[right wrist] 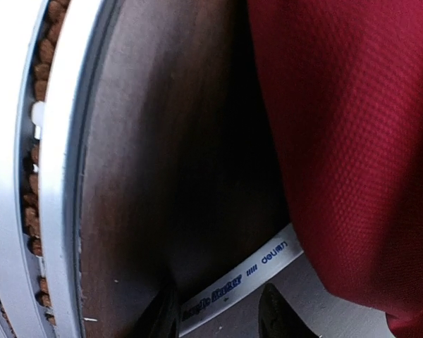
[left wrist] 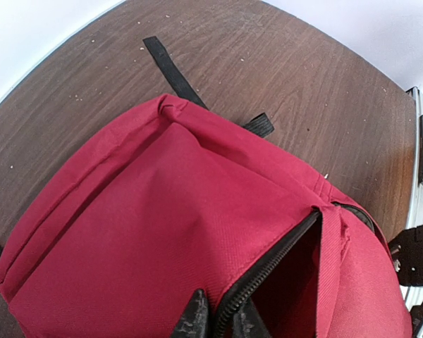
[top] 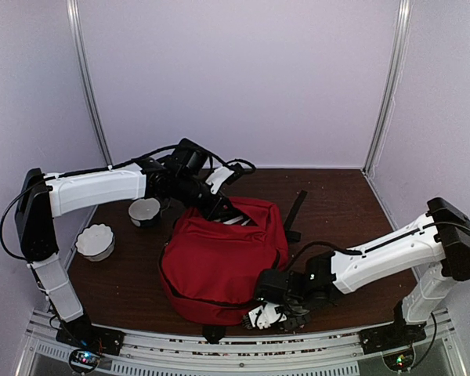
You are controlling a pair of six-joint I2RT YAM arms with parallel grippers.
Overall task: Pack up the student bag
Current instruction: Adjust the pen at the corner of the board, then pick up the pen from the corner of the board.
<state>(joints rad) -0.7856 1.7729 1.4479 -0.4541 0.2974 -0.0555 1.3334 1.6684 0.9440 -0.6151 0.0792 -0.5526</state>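
The red student bag (top: 223, 262) lies in the middle of the table with its top opening toward the back. My left gripper (top: 219, 205) is at that opening, shut on the bag's black zipper edge (left wrist: 282, 250). In the left wrist view the bag (left wrist: 162, 211) fills the lower part of the frame and the gripper (left wrist: 220, 324) pinches the zipper edge, with the dark inside to its right. My right gripper (top: 272, 313) is at the bag's near edge, by the table front. Its jaws (right wrist: 218, 313) are open at a white marker box (right wrist: 247, 278) beside the bag (right wrist: 352, 141).
A white scalloped bowl (top: 95, 241) and a dark-rimmed cup (top: 145, 211) stand left of the bag. A black strap (top: 296, 211) trails off the bag's right rear. The metal rail (right wrist: 56, 176) of the table's front edge runs close to the right gripper.
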